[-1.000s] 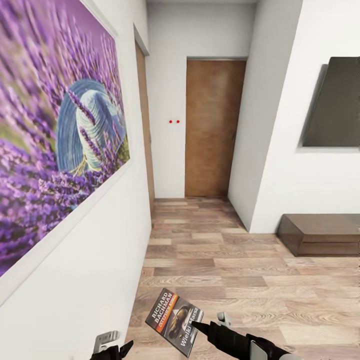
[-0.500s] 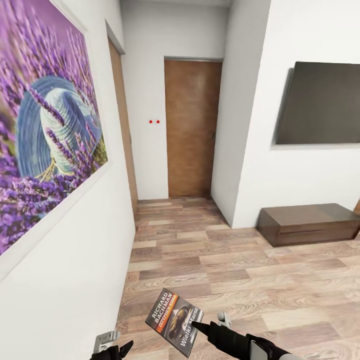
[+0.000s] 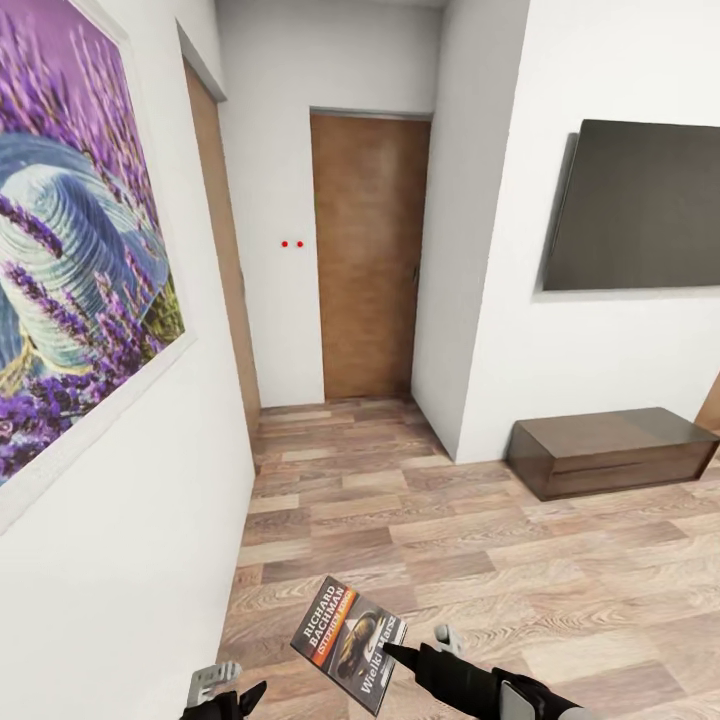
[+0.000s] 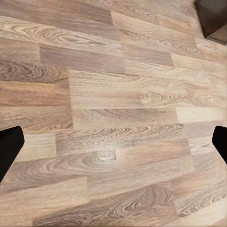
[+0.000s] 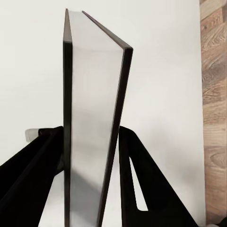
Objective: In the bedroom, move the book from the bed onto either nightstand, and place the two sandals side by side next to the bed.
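The right gripper (image 3: 400, 655) is clamped on the book (image 3: 349, 643), which is held low and tilted, extending left of the fingers. The left gripper (image 3: 225, 690) hangs open and empty. No nightstand in sight.

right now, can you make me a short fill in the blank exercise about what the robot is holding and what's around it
1. The right claw is shut on the ____.
2. The left claw is open above the bare ____ floor.
3. On the wall at the view's left hangs a picture of purple ____.
4. Under the dark screen stands a low brown ____.

Missing words: book; wood-plank; lavender; cabinet
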Motion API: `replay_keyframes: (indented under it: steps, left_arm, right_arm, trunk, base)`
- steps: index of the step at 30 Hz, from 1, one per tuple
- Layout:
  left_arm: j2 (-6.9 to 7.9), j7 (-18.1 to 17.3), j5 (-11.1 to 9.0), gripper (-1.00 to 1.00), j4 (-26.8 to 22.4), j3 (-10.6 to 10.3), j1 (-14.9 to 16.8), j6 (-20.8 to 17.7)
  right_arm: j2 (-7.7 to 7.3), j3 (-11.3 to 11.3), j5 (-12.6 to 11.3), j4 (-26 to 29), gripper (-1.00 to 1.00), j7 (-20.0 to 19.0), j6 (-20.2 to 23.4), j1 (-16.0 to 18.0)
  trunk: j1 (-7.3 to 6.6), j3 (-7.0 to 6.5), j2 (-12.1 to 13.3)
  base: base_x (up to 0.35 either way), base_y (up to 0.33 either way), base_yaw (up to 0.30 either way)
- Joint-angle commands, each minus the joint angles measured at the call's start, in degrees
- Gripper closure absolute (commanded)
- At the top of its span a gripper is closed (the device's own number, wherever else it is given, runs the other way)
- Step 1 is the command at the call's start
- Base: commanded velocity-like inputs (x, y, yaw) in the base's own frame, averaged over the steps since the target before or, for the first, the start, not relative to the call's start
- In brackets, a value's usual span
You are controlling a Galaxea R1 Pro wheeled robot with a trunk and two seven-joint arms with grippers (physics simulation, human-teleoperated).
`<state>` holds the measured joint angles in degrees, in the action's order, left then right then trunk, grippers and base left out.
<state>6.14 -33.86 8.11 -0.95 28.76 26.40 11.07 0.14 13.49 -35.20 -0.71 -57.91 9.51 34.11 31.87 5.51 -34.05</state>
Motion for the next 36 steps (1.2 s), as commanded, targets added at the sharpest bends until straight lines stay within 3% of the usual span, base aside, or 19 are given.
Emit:
replay_keyframes:
  steps: [1, 8, 25, 36]
  left_arm:
    - [0.02, -0.07, 0.6, -1.0, 0.07, 0.42, 0.06, 0.36]
    - [0.01, -0.07, 0.6, -1.0, 0.07, 0.42, 0.06, 0.36]
    - [0.01, -0.07, 0.6, -1.0, 0.07, 0.46, 0.06, 0.36]
    - [-0.76, -0.04, 0.64, -1.0, 0.07, 0.5, 0.06, 0.38]
  right_arm:
    - [0.0, 0.13, -0.64, -0.07, 1.0, -0.19, 0.51, 0.08]
    - [-0.02, 0.14, -0.61, -0.07, 1.0, -0.19, 0.51, 0.08]
    - [-0.01, 0.14, -0.65, -0.08, 1.0, -0.01, 0.51, 0.08]
    - [-0.05, 0.08, -0.63, -0.08, 1.0, 0.19, 0.49, 0.08]
  trunk:
    - [0.05, 0.1, -0.09]
    - [0.05, 0.1, -0.09]
    - [0.05, 0.1, -0.09]
    - [0.05, 0.1, -0.09]
  base:
    - [0.325, 0.0, -0.001]
    - [0.197, 0.0, -0.061]
    - [0.018, 0.0, -0.271]
    - [0.29, 0.0, -0.282]
